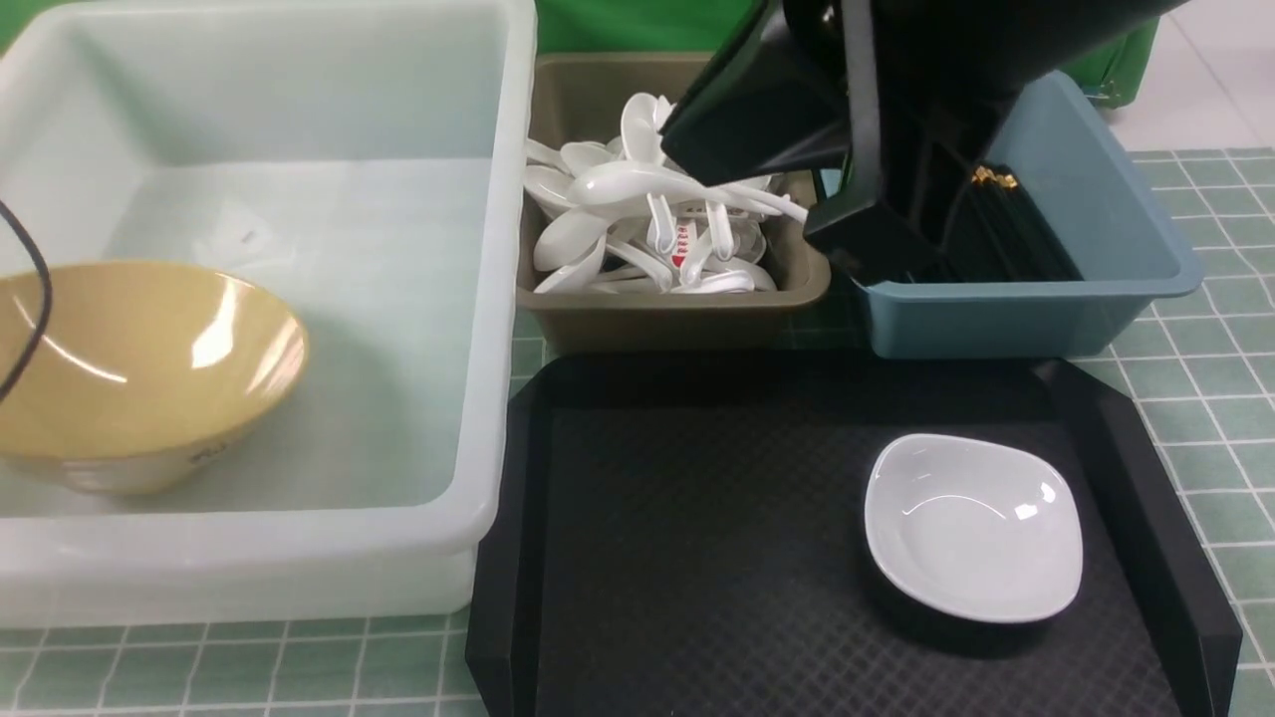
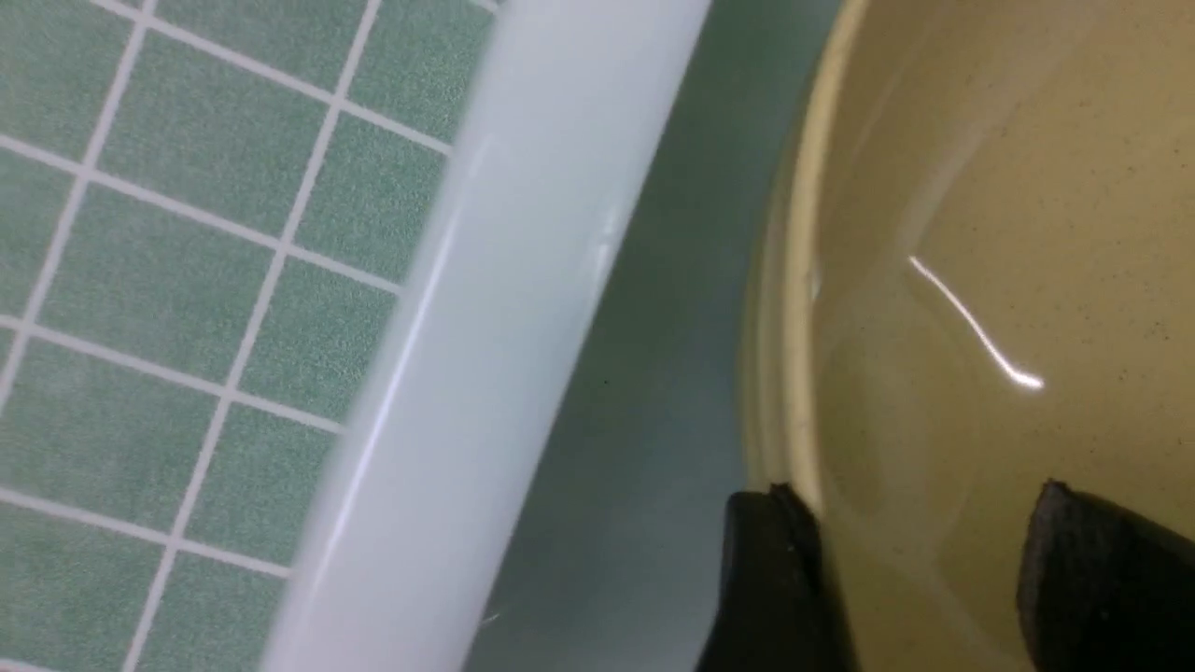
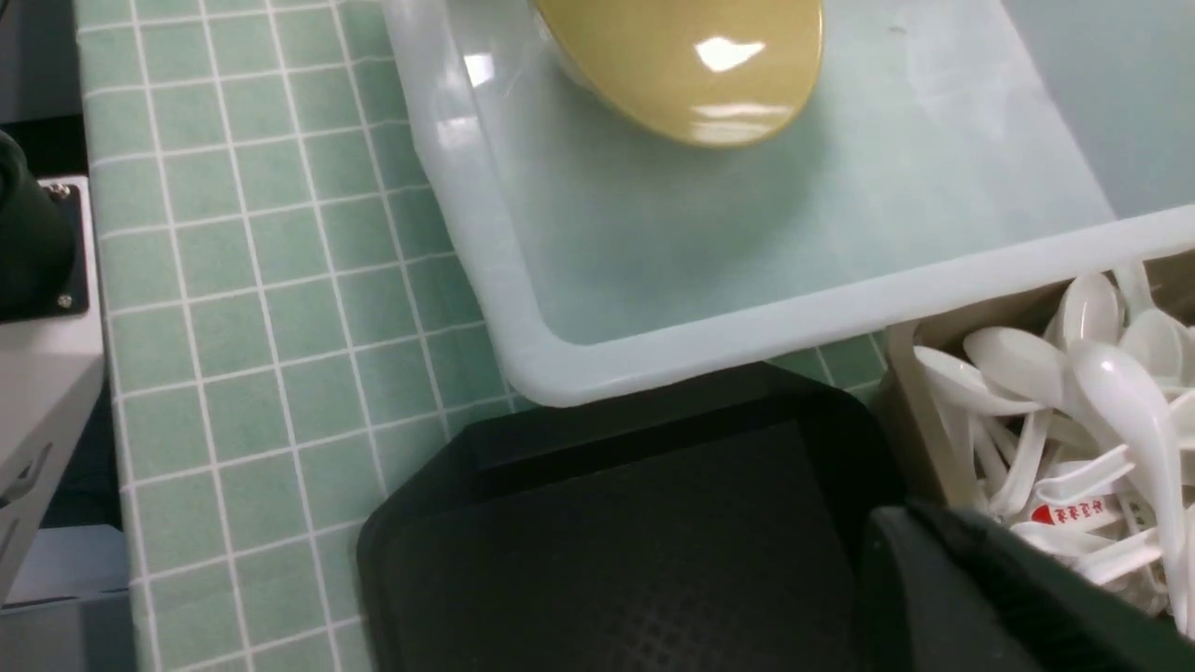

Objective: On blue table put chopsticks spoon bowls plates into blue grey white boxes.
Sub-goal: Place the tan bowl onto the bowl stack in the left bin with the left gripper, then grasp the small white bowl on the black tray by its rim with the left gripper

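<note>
A yellow bowl (image 1: 139,368) rests in the white box (image 1: 488,299) at the left. My left gripper (image 2: 920,495) is open and straddles the bowl's rim (image 2: 803,280): one finger stands outside it, the other inside. It is out of the front view. White spoons (image 1: 647,229) fill the grey box (image 1: 677,319). Black chopsticks (image 1: 1006,229) lie in the blue box (image 1: 1096,299). A white square plate (image 1: 971,528) sits on the black tray (image 1: 697,548). My right gripper (image 3: 901,537) is nearly shut. It hangs over the seam between the grey and blue boxes.
The three boxes stand side by side along the back, and the tray sits in front of the grey and blue ones. Green tiled tabletop (image 1: 1215,398) shows at the right and along the front edge. My right arm (image 1: 896,80) hides part of the blue box.
</note>
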{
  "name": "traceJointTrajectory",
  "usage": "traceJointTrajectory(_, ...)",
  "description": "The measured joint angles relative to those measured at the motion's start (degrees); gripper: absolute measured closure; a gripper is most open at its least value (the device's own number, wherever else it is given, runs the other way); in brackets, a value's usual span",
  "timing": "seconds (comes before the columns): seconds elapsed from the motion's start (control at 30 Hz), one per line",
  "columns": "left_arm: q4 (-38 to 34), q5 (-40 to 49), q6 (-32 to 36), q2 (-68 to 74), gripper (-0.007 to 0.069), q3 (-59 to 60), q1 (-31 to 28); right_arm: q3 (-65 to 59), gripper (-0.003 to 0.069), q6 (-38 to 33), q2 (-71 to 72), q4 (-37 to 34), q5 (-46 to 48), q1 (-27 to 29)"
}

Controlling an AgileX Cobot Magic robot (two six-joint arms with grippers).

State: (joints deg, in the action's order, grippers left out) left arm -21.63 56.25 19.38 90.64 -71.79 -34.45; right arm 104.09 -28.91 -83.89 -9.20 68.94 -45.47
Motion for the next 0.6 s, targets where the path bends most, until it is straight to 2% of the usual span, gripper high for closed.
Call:
traceJointTrajectory(0.13,0.8,5.1,-1.1,-1.2,0.0148,-8.4,0.0,0.0,0.0621,0.0,0.0,1.0,1.2,0.0)
traceJointTrajectory(0.23,1.2,7.9,-2.7,-2.2,0.0117,-12.8,0.1,0.0,0.0621,0.2,0.0,2.0,1.4,0.0)
traceJointTrajectory(0.33,1.2,11.9,-5.7,-4.0,0.0106,-17.6,3.0,0.0,0.0621,1.1,0.0,4.4,1.6,0.1)
traceJointTrajectory(0.43,0.7,13.8,-5.9,-6.0,0.0134,-18.7,15.2,-0.2,0.0621,4.6,0.0,5.4,2.0,2.4)
traceJointTrajectory(0.47,0.9,14.0,-5.7,-6.0,0.0149,-18.7,22.6,-0.7,0.0621,5.8,0.1,5.5,2.3,3.7)
traceJointTrajectory(0.53,2.1,13.7,-5.6,-5.2,0.0172,-18.7,33.0,-2.6,0.0621,8.2,0.5,5.6,2.7,6.9)
traceJointTrajectory(0.57,2.4,13.6,-5.6,-4.9,0.0177,-18.7,35.3,-2.9,0.0621,8.4,0.5,5.7,2.7,7.3)
traceJointTrajectory(0.6,4.1,11.8,-6.0,-3.3,0.0195,-18.7,45.1,-5.8,0.0621,10.3,1.4,5.9,2.7,10.1)
